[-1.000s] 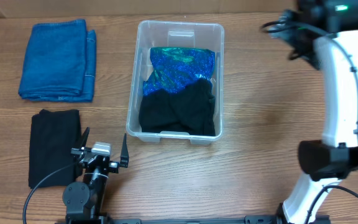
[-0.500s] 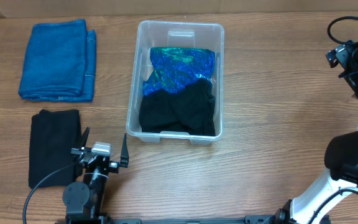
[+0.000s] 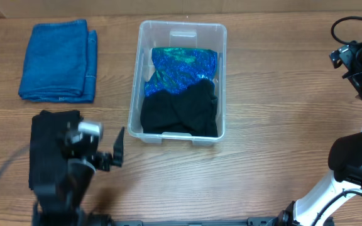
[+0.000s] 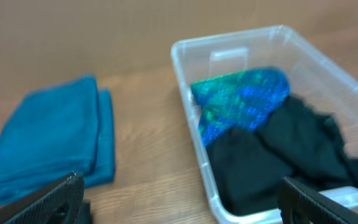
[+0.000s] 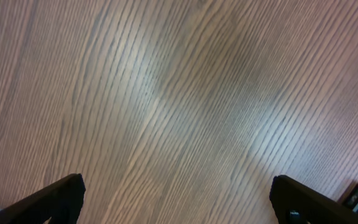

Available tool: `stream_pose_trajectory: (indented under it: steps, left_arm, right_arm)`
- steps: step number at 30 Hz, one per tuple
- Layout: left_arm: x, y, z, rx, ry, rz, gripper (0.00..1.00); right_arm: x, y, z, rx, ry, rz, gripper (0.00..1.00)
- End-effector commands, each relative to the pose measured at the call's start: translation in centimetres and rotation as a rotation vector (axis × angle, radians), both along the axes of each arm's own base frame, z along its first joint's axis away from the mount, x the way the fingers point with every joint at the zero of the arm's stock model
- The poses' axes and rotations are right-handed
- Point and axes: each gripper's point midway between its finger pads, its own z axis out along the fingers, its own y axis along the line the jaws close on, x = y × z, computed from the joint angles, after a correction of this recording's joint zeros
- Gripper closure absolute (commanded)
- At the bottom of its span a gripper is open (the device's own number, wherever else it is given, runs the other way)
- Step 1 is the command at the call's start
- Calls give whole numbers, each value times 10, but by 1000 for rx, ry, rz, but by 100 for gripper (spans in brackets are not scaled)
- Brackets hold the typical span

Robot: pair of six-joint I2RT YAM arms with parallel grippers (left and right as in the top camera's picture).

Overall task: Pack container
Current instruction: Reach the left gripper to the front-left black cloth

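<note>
Container [image 3: 134, 94] on table [image 3: 275, 132], ahead of left pincer [image 3: 98, 145] and off to its right, near but apart. Inside: shiny blue-green cloth [image 3: 182, 66] at the end far from that pincer, black cloth [image 3: 181, 113] at the near end, overlapping it. Left pincer released, jaws spread wide, empty, blurred from overhead. Folded black cloth [image 3: 41, 129] beneath and left of it, folded blue towel [image 3: 56, 59] ahead-left. Right pincer [image 5: 176, 186] released too, 2 fingers wide apart over bare wood, container well to its left.
</note>
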Motion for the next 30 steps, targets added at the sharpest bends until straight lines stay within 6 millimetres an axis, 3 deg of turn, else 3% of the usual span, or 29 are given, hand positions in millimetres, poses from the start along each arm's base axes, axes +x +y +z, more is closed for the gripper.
stream_pose_trajectory:
  steps: [1,3,6,9,14,20,23,27,30]
  left_arm:
    - [29,17,10,71,181,63,0]
    - [39,37,14,72,248,190,0]
    - [49,91,5,62,359,443,0]
    - [44,168,-19,83,446,722,0]
    - [29,222,-79,-126,636,905,0]
    - [26,233,-143,-211,842,902,0]
    - [14,223,-179,-266,1000,891,0]
    - [4,218,-204,-315,1106,933,0]
    - [-9,225,-215,-267,1170,994,0]
  right_arm:
    - [-2,1,9,-10,-25,-2,0]
    - [-2,1,9,-10,-25,-2,0]
    - [-2,1,9,-10,-25,-2,0]
    - [-2,1,9,-10,-25,-2,0]
    - [-2,1,9,-10,-25,-2,0]
    - [-2,1,9,-10,-25,-2,0]
    - [-2,1,9,-10,-25,-2,0]
    - [-2,1,9,-10,-25,-2,0]
    - [-2,1,9,-10,-25,-2,0]
